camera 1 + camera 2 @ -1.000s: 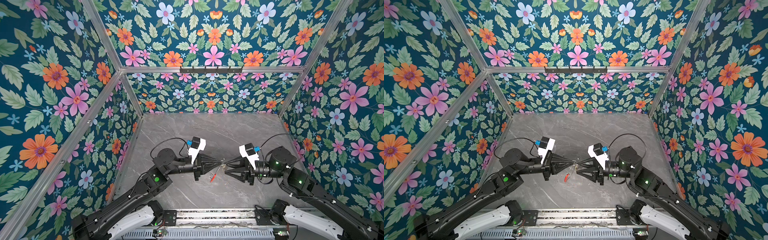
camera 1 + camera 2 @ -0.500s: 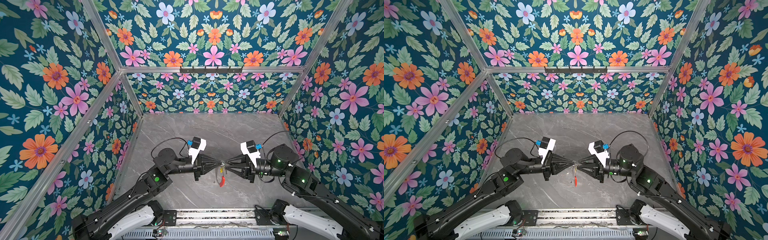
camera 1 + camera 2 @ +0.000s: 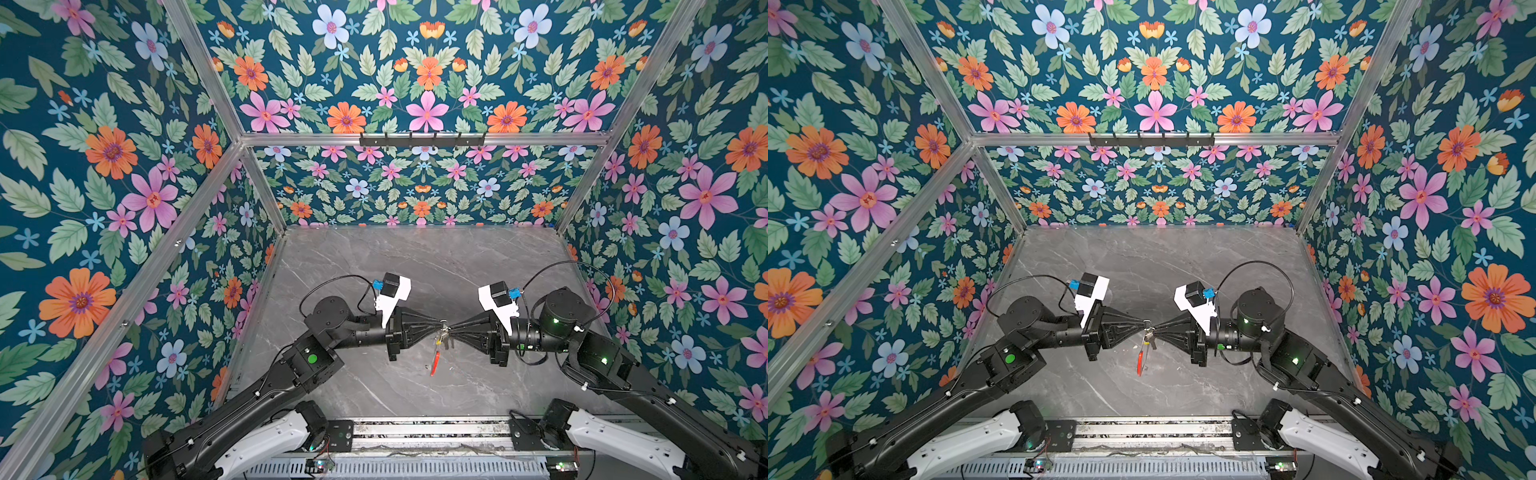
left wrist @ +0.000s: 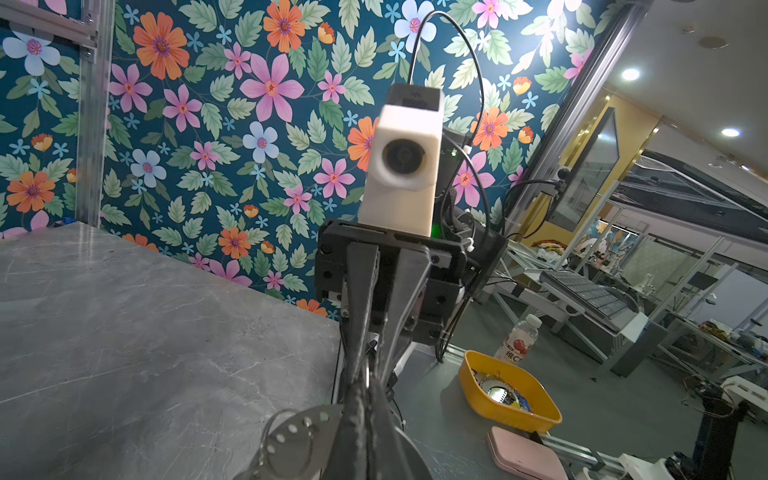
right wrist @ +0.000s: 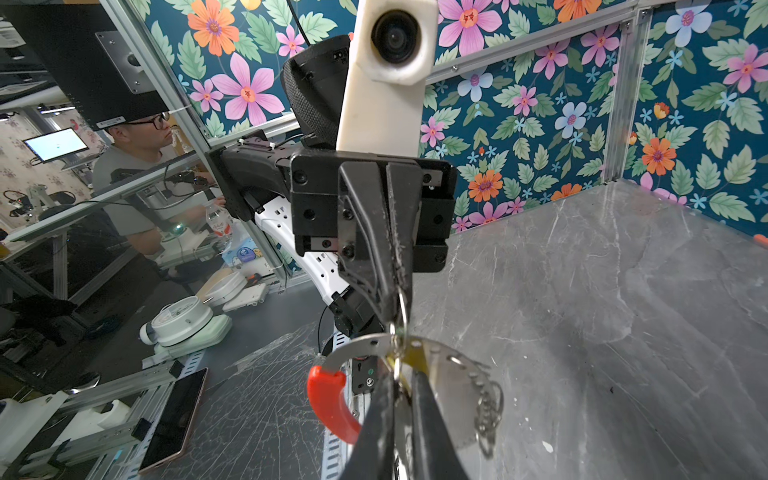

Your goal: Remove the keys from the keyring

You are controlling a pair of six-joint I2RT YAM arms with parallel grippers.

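– Left pincer (image 3: 439, 325): pressed together, reaching in from 9 o'clock, pinching a small loop (image 5: 404, 309) at the top of the bunch.
– And the right pincer (image 3: 451, 326)?
– Pressed together too, from 3 o'clock, tip to tip with its partner. It seems to nip the keys (image 5: 409, 356) at the yellow tag.
– Why opposed like that?
– I judge one anchors while the other tugs a key free.
– Where is the keyring (image 5: 362, 347)?
– Hanging clear above the table (image 3: 415, 266), red sleeve (image 3: 434, 365) toward 6 o'clock.
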